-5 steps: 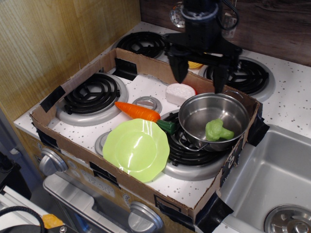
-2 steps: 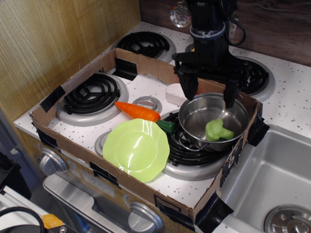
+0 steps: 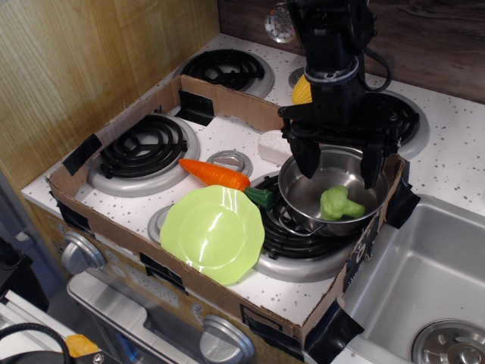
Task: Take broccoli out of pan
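The light-green broccoli (image 3: 340, 203) lies inside the shiny steel pan (image 3: 303, 199), toward its right side. The pan stands on the front right burner inside a cardboard tray. My black gripper (image 3: 339, 168) hangs open just above the pan's far rim, its two fingers spread wide, one over the left part of the bowl and one at the right rim. It holds nothing and is a little above and behind the broccoli.
A lime-green plate (image 3: 213, 233) lies front left of the pan, with an orange carrot (image 3: 220, 175) behind it. A white block (image 3: 274, 145) sits behind the pan, partly hidden. The cardboard tray wall (image 3: 151, 250) surrounds them. A sink (image 3: 432, 288) is at right. A yellow item (image 3: 302, 89) lies behind the arm.
My gripper has moved down and to the right, from above the tray's back wall to just over the pan. It stays open. The broccoli and pan have not moved.
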Tool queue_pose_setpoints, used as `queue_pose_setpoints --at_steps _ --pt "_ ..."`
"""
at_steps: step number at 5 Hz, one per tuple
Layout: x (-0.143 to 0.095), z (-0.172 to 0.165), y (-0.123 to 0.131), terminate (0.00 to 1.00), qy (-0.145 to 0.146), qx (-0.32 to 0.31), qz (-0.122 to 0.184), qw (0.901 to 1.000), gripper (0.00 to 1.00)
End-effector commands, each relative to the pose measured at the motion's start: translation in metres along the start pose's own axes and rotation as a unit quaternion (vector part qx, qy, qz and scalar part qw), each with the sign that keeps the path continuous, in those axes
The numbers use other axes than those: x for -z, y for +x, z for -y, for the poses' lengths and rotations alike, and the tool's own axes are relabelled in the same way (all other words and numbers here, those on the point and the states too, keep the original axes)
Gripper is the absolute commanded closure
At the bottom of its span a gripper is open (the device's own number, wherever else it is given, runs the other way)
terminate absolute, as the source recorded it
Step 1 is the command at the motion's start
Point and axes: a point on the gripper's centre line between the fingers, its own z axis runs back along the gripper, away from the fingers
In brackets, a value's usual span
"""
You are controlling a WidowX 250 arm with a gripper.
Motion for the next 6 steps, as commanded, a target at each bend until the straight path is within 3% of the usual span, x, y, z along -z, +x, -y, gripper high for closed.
queue_pose_setpoints --at_steps 1,2,3,4,5,6 --pt "0.007 0.007 -0.004 0.0 -0.001 -0.005 0.027 0.9996 0.0" --pt "0.013 0.005 -0.005 0.0 0.009 -0.006 0.027 0.9996 0.0" --pt "0.014 0.003 -0.006 0.0 0.027 -0.005 0.022 0.9994 1.0" --pt "0.013 0.004 -0.008 0.0 0.05 -0.004 0.021 0.9985 1.0" --pt "0.008 0.006 -0.008 0.0 0.04 0.01 0.018 0.999 1.0" --pt "-0.013 0.009 -0.001 0.0 0.024 0.027 0.031 0.9989 1.0"
